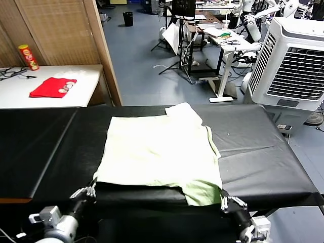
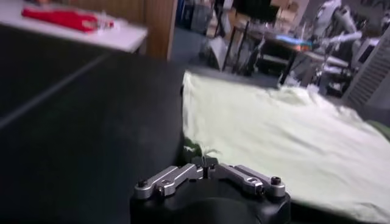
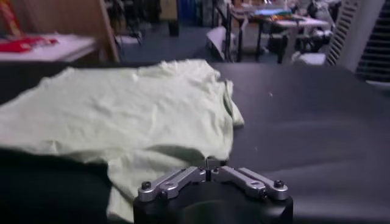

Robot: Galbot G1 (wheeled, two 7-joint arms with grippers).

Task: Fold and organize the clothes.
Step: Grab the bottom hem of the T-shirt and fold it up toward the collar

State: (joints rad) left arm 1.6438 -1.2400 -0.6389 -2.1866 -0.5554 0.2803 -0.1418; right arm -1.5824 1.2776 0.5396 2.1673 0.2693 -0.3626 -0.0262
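Note:
The pale yellow-green T-shirt (image 1: 157,152) lies partly folded on the black table (image 1: 263,147), with one sleeve at the far edge and a greener flap at the near right. My left gripper (image 1: 92,186) is at the shirt's near left corner, shut with a bit of the cloth pinched at its tips (image 2: 206,163). My right gripper (image 1: 223,198) is at the near right corner, shut on the fabric edge (image 3: 210,163). The shirt also shows in the left wrist view (image 2: 274,134) and the right wrist view (image 3: 122,115).
A bright red cloth (image 1: 52,87) lies on a white side table (image 1: 86,96) at the far left, next to a red snack can (image 1: 28,56). A wooden partition (image 1: 61,30) stands behind it. A white air cooler (image 1: 296,66) stands at the far right.

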